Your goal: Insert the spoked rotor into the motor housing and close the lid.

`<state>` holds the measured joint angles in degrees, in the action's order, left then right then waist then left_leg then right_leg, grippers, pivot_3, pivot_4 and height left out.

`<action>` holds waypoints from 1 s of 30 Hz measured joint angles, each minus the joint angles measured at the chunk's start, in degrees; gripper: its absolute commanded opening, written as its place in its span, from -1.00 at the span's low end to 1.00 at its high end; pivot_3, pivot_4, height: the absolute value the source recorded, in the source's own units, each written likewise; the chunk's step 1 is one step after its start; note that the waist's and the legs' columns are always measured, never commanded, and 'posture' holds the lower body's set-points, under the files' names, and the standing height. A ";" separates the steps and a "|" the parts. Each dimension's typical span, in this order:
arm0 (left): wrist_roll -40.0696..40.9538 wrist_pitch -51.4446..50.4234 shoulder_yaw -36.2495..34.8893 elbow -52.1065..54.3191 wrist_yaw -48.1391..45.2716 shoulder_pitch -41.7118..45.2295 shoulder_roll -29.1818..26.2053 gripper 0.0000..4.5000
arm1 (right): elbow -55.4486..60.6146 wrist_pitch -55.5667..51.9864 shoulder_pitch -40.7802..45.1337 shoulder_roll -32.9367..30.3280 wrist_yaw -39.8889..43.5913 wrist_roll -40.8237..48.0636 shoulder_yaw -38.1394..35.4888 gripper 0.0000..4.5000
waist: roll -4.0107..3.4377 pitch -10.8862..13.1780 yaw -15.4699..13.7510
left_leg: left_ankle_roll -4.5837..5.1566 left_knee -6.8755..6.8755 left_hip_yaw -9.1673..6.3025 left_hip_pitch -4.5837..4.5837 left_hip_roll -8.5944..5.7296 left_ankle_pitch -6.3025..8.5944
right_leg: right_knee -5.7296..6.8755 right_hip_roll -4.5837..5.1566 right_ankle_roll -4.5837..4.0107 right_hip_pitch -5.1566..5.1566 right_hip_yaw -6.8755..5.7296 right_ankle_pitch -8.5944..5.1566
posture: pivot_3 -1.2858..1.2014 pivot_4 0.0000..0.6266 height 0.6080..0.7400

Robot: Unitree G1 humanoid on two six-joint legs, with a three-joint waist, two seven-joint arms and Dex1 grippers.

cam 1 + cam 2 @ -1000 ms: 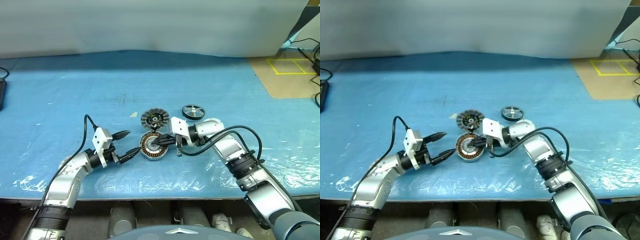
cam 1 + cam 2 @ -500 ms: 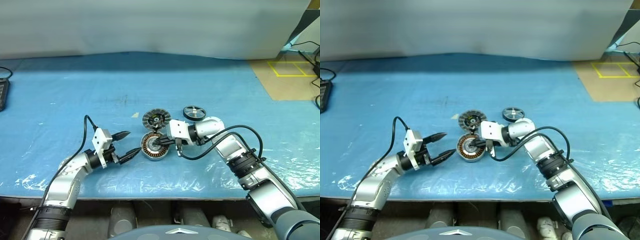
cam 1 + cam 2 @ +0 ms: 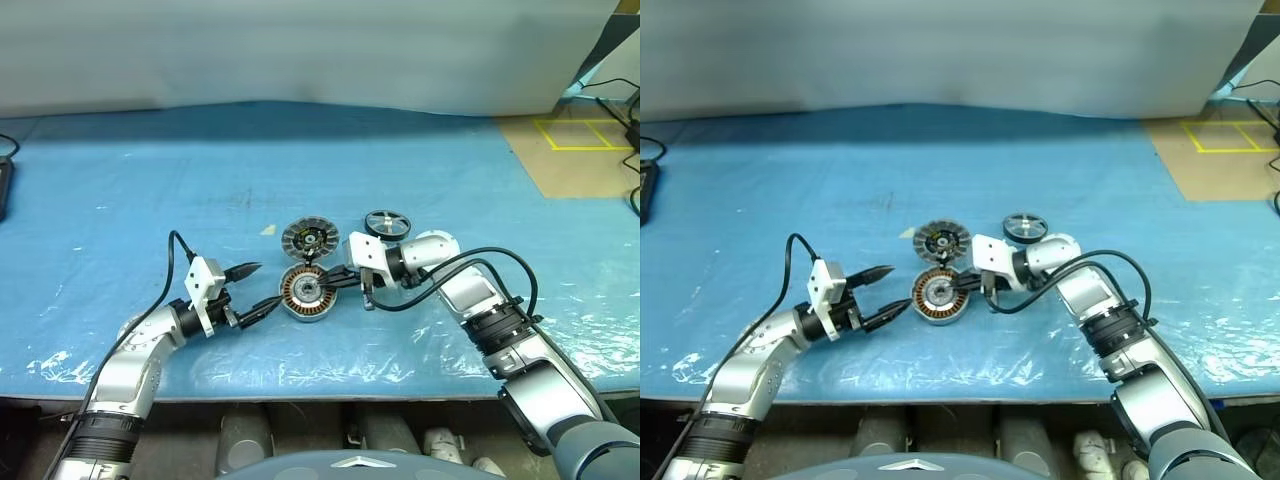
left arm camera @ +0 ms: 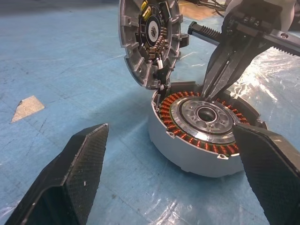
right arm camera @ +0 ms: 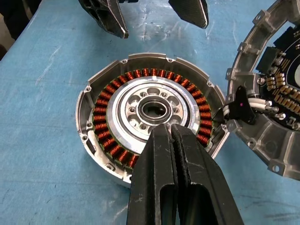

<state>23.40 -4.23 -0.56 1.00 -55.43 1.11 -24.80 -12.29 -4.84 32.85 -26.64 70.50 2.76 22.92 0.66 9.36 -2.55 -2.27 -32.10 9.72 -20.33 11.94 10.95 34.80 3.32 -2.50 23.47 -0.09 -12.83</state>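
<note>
left end effector (image 3: 252, 287): fingers spread | right end effector (image 5: 169, 129): fingers pressed together

No legible text or labels

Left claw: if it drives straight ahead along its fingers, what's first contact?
Most likely the motor housing: it sits between the open left claw fingers' line, wall facing it. Depth unclear.

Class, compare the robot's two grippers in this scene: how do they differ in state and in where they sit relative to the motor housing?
The left gripper is open, level and beside the motor housing; the right gripper is shut, angled down over its pale centre. The left gripper's fingers frame the housing from a distance; the right's tips reach over its copper windings. Both are empty and have black fingers.
</note>
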 measured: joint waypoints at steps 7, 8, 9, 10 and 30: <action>0.00 -0.07 0.01 0.26 0.05 -0.01 0.00 0.97 | 1.03 -1.15 -0.18 0.10 -0.04 0.02 -0.01 -0.97 | 0.00 0.01 0.01 | 0.00 0.00 0.01 0.00 0.00 0.00 | 0.00 0.01 0.00 0.01 0.01 0.00 | 0.03 -0.52 1.00; 0.00 -0.09 0.01 0.28 0.07 -0.02 0.00 0.97 | 1.03 -1.19 -0.18 0.13 -0.04 0.02 -0.01 -0.97 | 0.00 0.02 0.01 | 0.00 0.00 0.01 -0.01 0.00 0.00 | 0.00 0.00 0.00 0.01 0.01 0.00 | 0.03 -0.52 1.00; 0.00 -0.10 0.01 0.32 0.10 -0.05 0.00 0.97 | 1.03 -1.21 -0.18 0.16 -0.04 0.02 -0.01 -0.97 | 0.00 0.02 0.01 | 0.00 0.00 0.01 -0.01 0.00 0.00 | 0.00 0.00 0.00 0.02 0.00 0.00 | 0.03 -0.52 1.00; 0.00 -0.12 0.01 0.35 0.13 -0.09 0.00 0.97 | 1.03 -1.22 -0.18 0.21 -0.02 0.02 -0.01 -0.97 | 0.00 0.02 0.02 | 0.00 0.00 0.01 -0.02 0.00 0.00 | 0.00 0.00 0.00 0.03 0.00 0.00 | 0.03 -0.52 1.00; 0.00 -0.21 0.02 0.61 0.93 -0.65 0.00 0.97 | 0.91 -1.45 -0.15 2.52 -0.02 -0.16 0.21 -0.97 | 0.01 0.01 0.03 | 0.01 -0.08 0.01 -0.58 0.02 -0.01 | 0.10 -0.01 -0.01 0.57 -0.01 0.02 | 0.03 -0.52 1.00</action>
<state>23.40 -4.44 -0.54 1.61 -54.51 0.46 -24.81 -11.38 -6.29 32.70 -24.12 70.48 2.60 23.12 0.67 9.38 -2.53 -2.27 -32.18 9.73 -20.91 11.95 10.94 34.90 3.31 -2.51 24.04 -0.10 -12.81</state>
